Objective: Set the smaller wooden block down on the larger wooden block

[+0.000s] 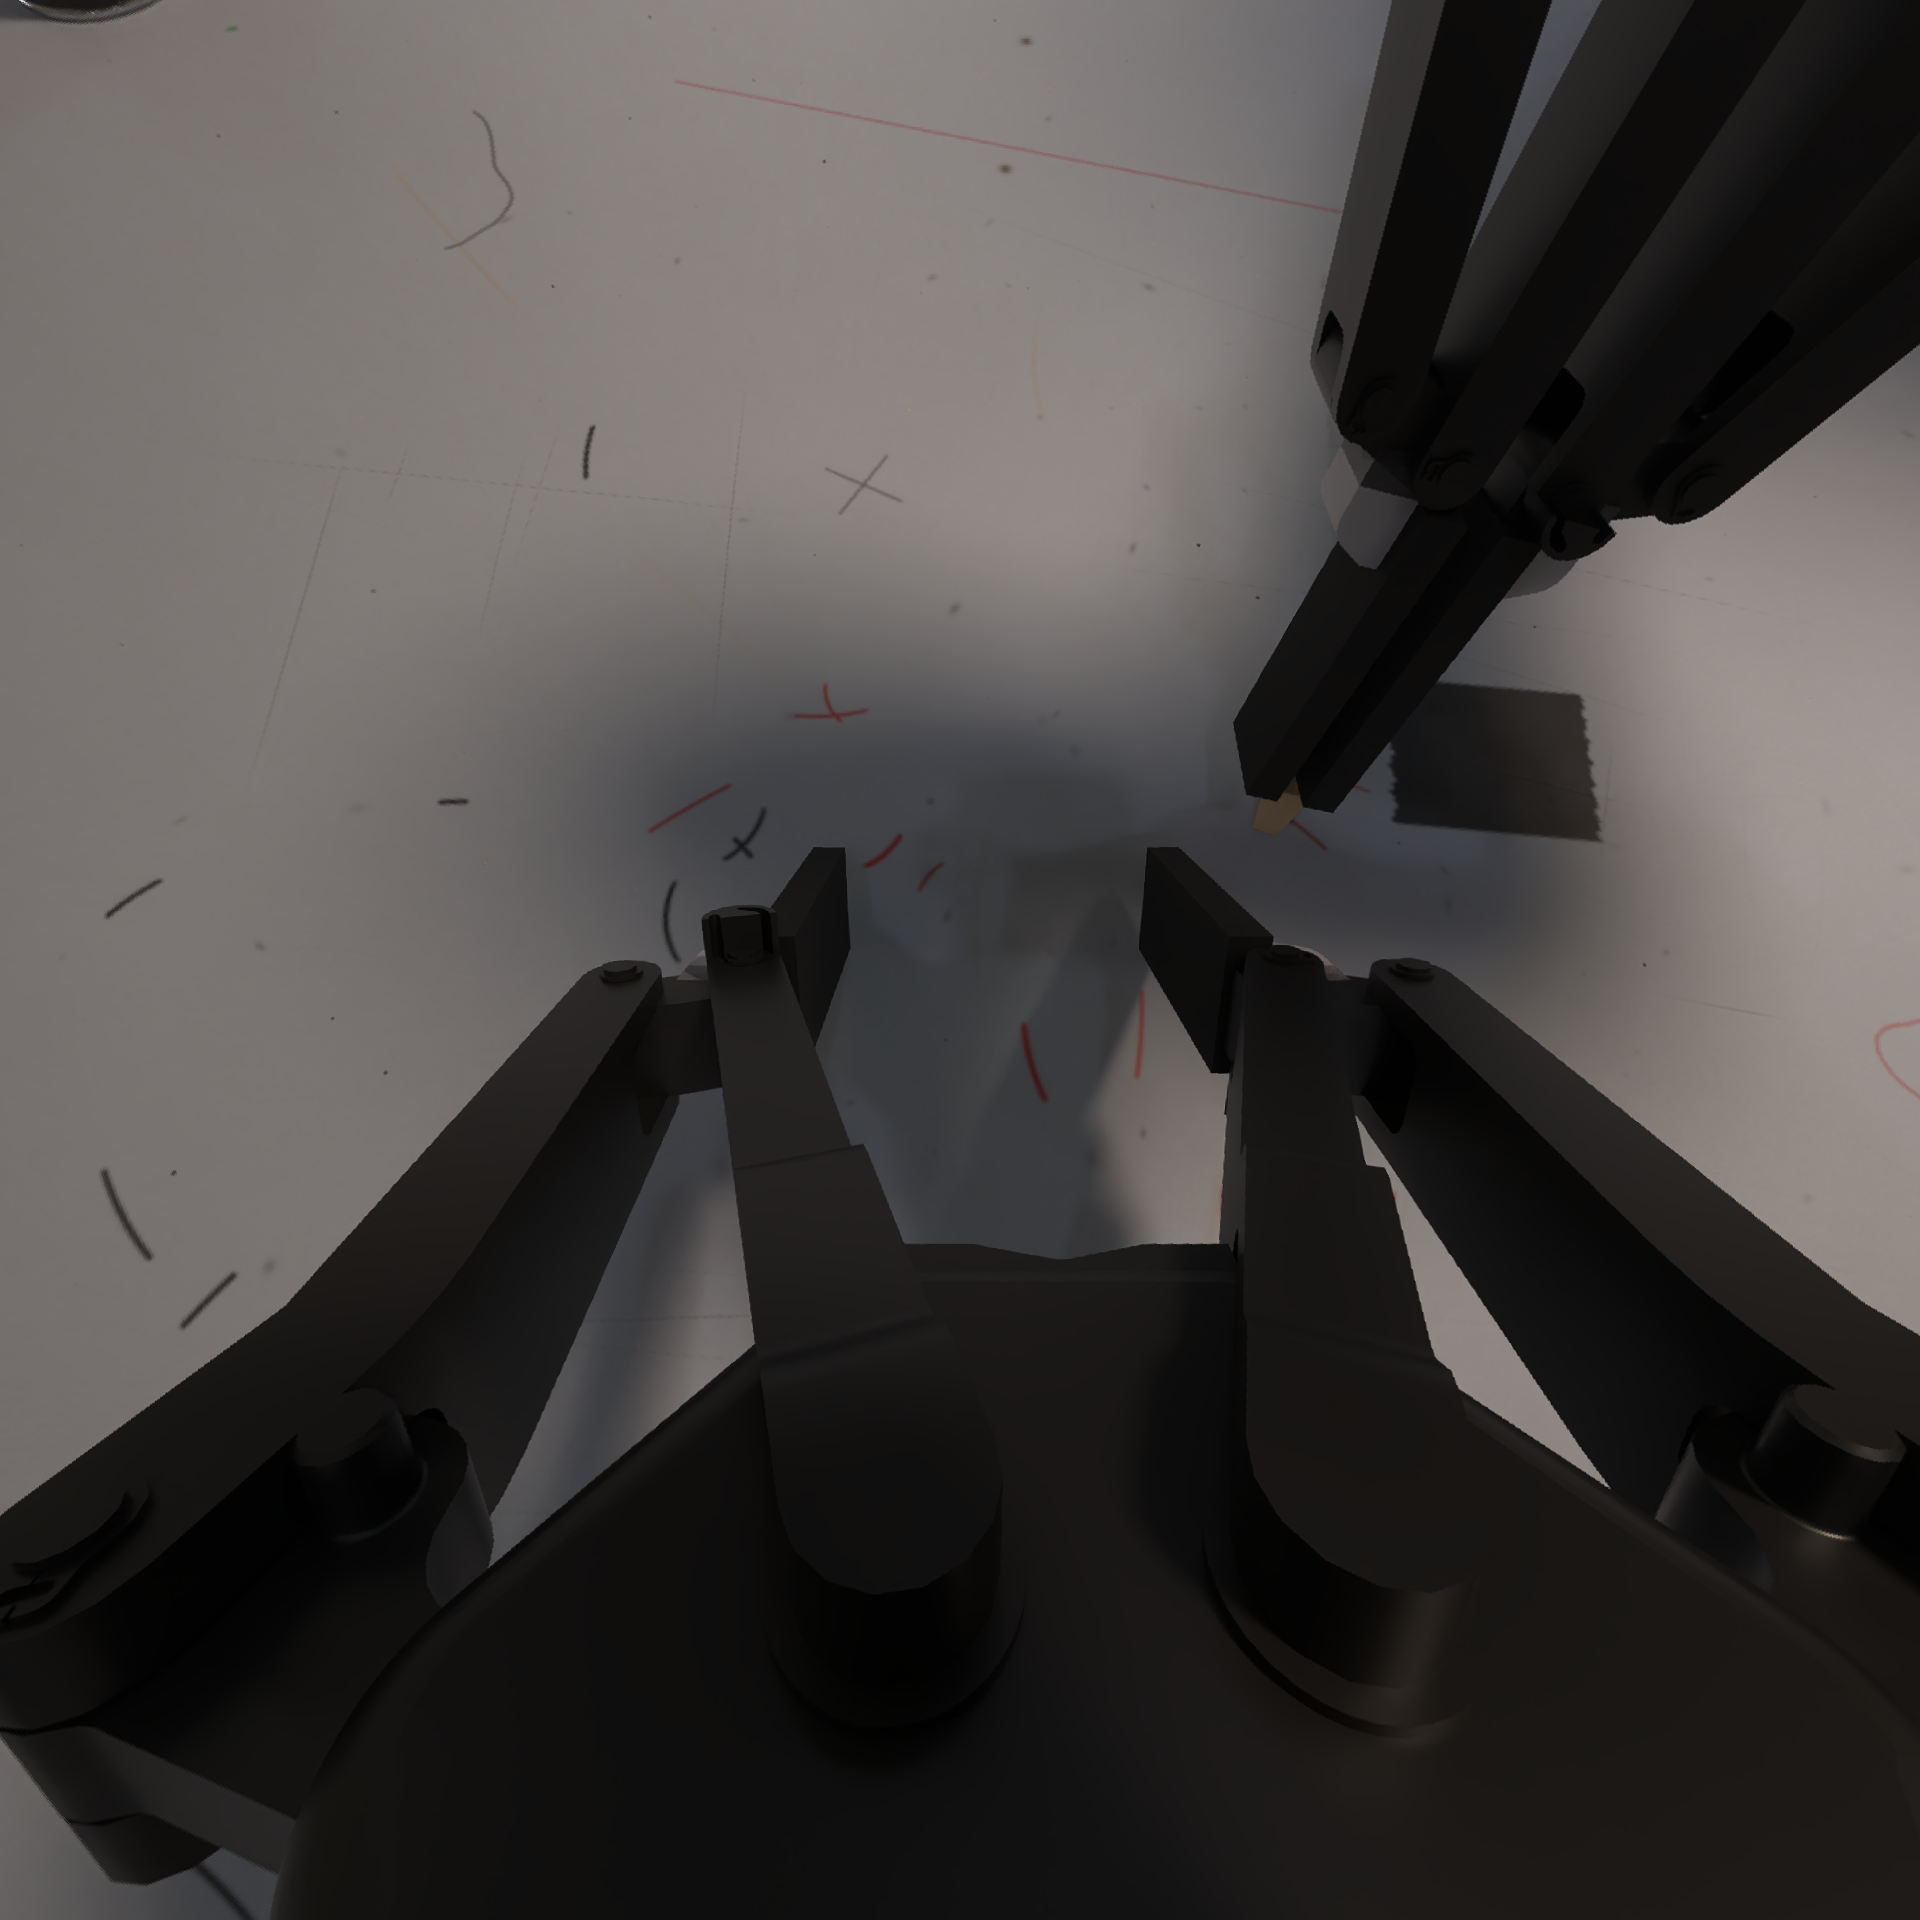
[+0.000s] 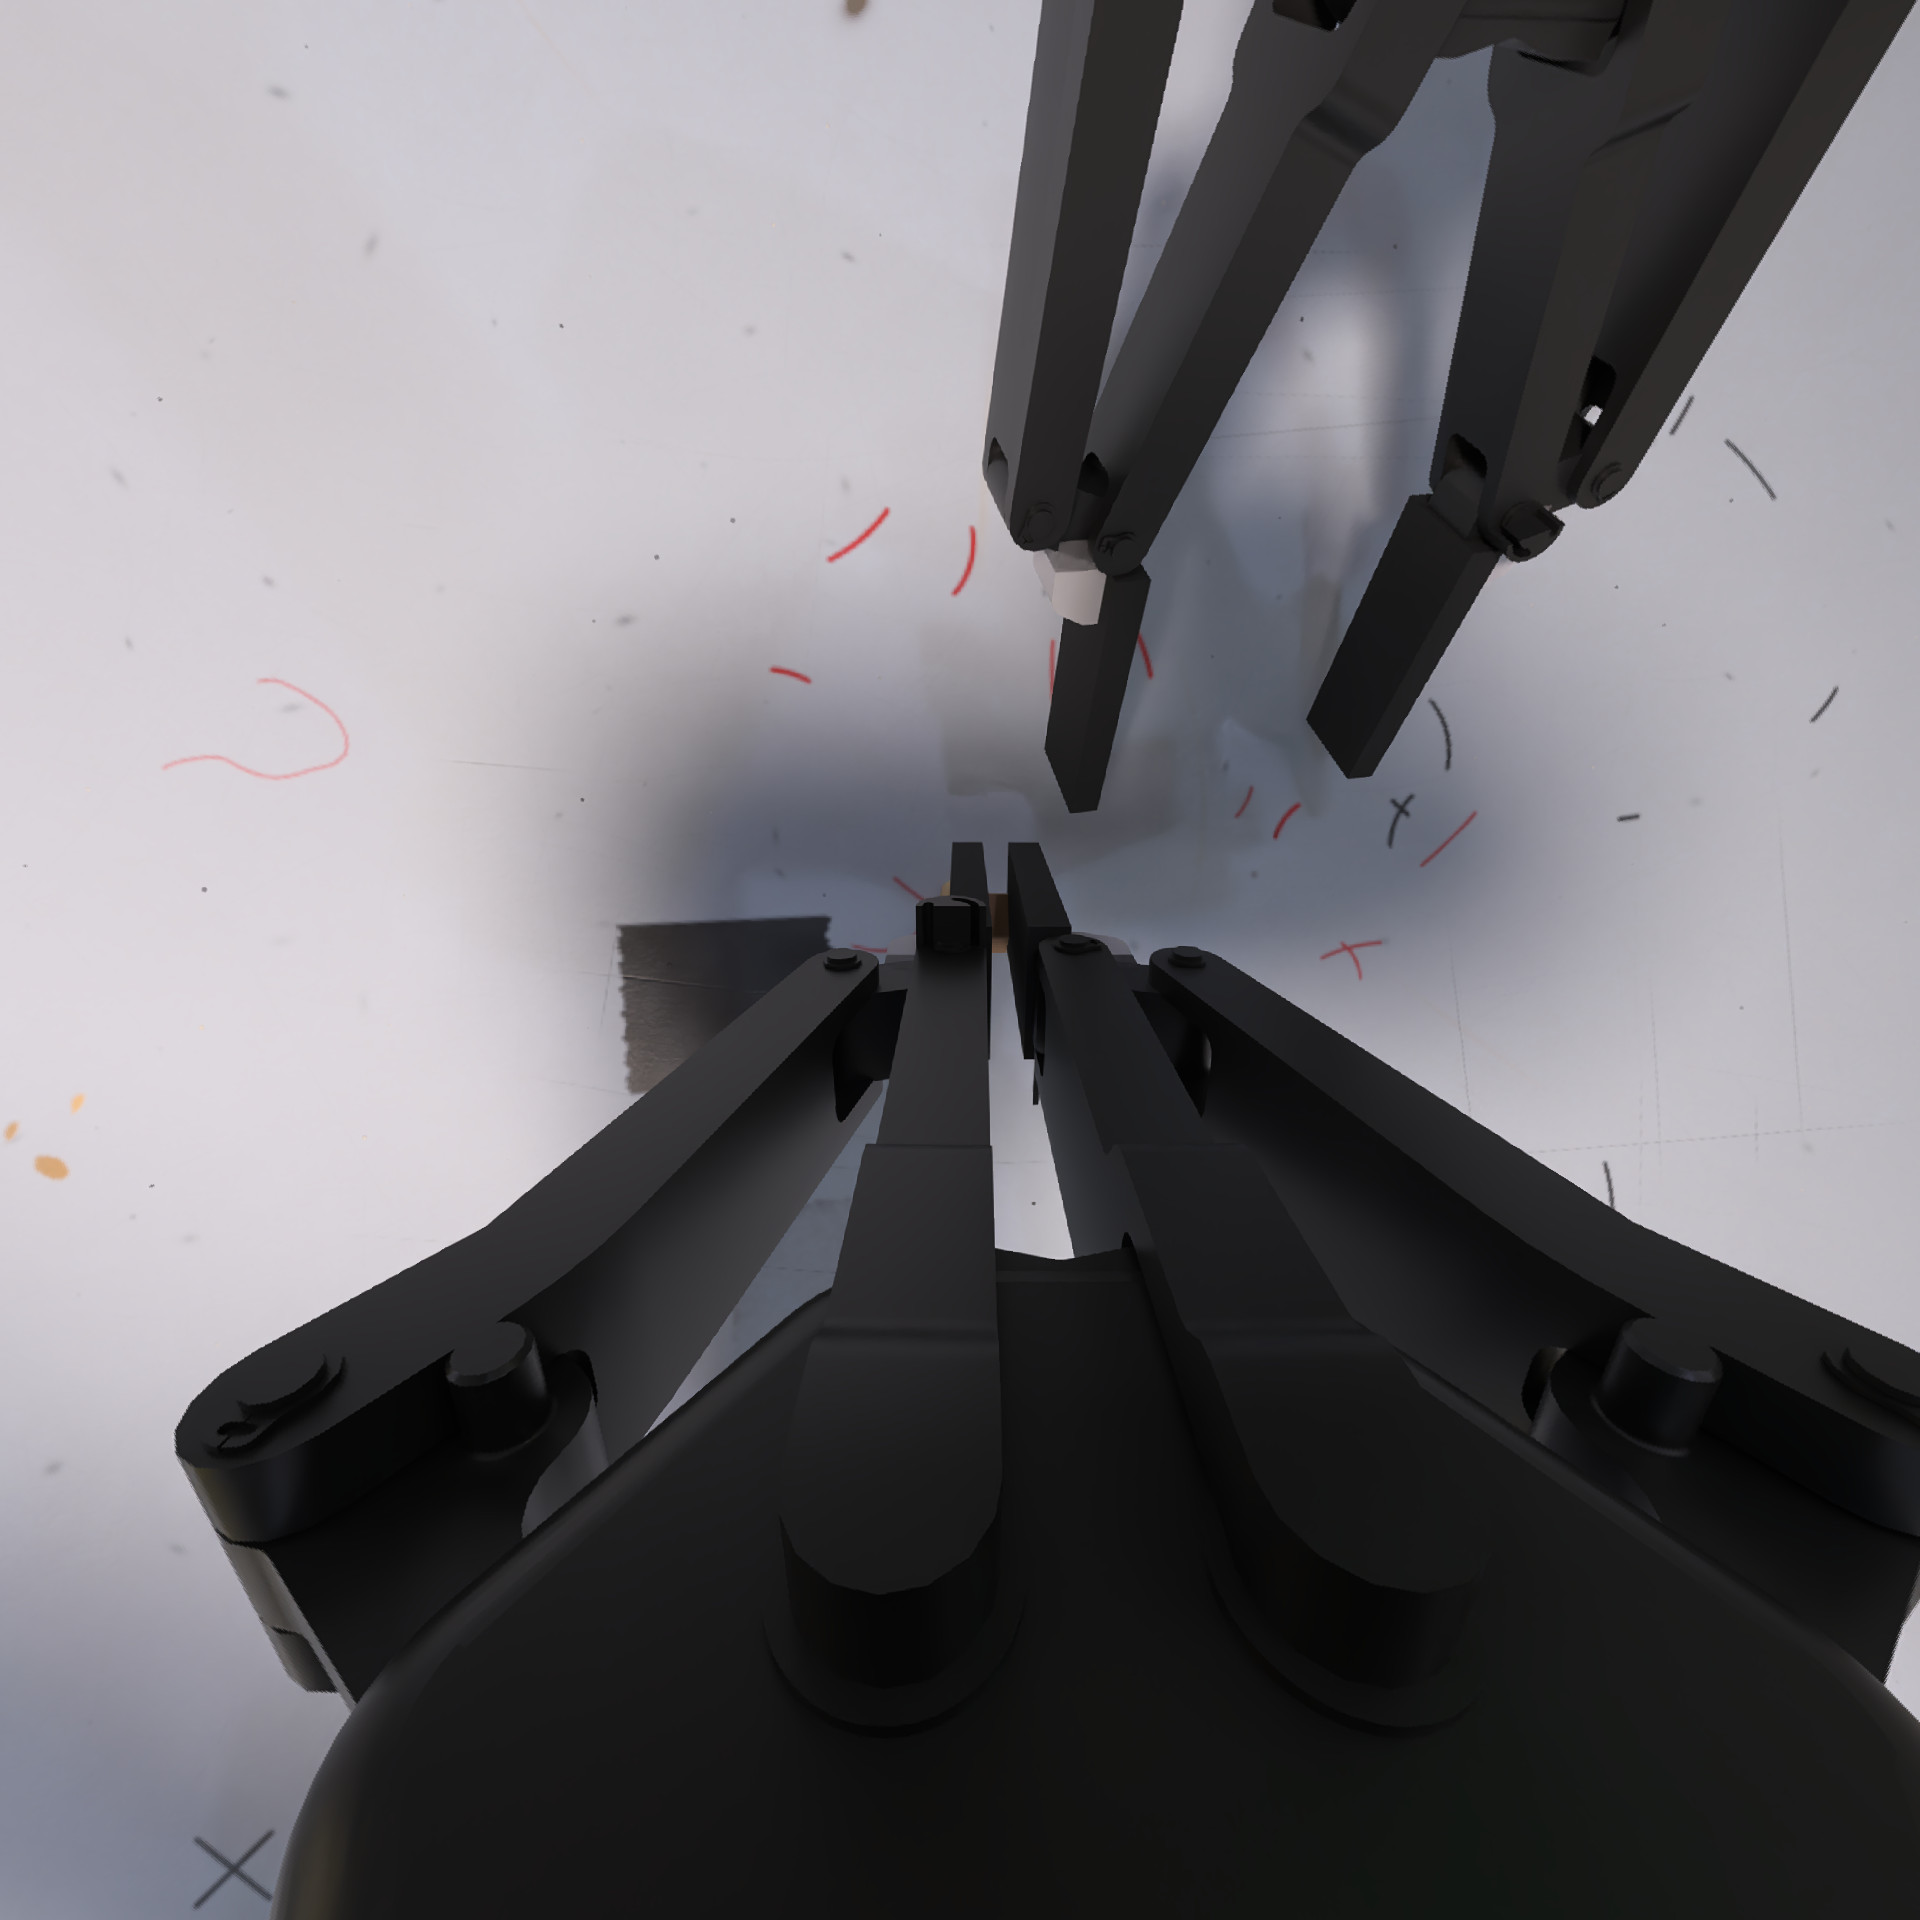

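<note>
In the right wrist view my right gripper (image 2: pixel 995 860) is shut on a small light wooden block (image 2: pixel 1000 914); only a sliver of wood shows between the fingers. In the left wrist view the right gripper (image 1: pixel 1294 790) comes down from the upper right, and the block's tip (image 1: pixel 1274 818) pokes out below its fingertips, close above the white table (image 1: pixel 416 623). My left gripper (image 1: pixel 992 894) is open and empty, low over the table, a short way left of the right one. It also shows in the right wrist view (image 2: pixel 1214 779). No larger wooden block shows in either view.
A black tape patch (image 1: pixel 1491 769) lies on the table just beside the right gripper's tips and also shows in the right wrist view (image 2: pixel 727 997). Red and black pen marks (image 1: pixel 831 712) are scattered over the table. Orange spots (image 2: pixel 50 1166) lie at the left.
</note>
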You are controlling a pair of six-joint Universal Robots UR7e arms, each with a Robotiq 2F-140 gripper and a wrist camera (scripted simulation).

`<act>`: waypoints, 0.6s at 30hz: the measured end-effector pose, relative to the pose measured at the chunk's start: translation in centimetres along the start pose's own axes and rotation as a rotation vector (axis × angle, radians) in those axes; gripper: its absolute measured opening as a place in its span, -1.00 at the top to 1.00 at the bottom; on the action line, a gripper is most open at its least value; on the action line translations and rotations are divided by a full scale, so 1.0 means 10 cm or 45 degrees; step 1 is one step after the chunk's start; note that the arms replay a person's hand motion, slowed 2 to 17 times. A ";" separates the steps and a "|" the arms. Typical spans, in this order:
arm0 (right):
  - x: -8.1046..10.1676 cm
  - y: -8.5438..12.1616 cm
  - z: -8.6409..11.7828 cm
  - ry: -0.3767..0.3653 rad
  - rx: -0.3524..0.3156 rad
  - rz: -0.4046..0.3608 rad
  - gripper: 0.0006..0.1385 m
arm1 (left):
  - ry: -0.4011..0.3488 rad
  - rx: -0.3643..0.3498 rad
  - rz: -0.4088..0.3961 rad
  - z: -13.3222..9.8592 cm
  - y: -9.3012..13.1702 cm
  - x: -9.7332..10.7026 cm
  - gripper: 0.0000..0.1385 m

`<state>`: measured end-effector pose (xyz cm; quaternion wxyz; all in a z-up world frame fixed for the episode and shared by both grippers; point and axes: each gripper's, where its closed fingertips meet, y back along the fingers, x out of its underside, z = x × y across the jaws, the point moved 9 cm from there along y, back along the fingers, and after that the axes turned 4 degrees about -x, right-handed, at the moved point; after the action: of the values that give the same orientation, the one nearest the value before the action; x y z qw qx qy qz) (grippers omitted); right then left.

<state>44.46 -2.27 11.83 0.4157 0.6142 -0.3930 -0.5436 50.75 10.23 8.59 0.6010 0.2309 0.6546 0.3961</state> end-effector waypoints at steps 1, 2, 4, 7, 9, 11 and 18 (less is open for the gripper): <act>0.00 0.00 0.01 -0.002 0.005 -0.003 0.91 | -0.001 0.001 0.000 0.00 0.00 0.00 -0.09; 0.00 0.00 0.01 -0.010 0.010 -0.006 0.91 | -0.002 0.002 0.000 0.00 0.00 0.00 -0.09; -0.01 0.00 0.03 -0.030 0.019 -0.010 0.91 | -0.001 0.003 0.000 0.00 0.00 0.01 -0.09; 0.00 0.00 0.05 -0.062 0.039 -0.018 0.91 | 0.002 0.004 -0.004 -0.01 0.01 0.01 -0.09; 0.02 0.00 0.06 -0.092 0.052 -0.032 0.91 | 0.003 0.006 -0.007 -0.01 0.01 0.01 -0.09; 0.03 0.01 0.06 -0.131 0.055 -0.057 0.91 | 0.001 0.009 -0.011 0.00 0.01 0.01 -0.09; 0.08 0.03 0.09 -0.226 0.054 -0.152 0.91 | 0.001 0.014 -0.018 0.00 0.01 0.02 -0.09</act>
<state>43.67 -3.22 11.77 0.3329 0.5946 -0.4024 -0.6113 50.70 10.39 8.55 0.6024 0.2294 0.6585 0.3885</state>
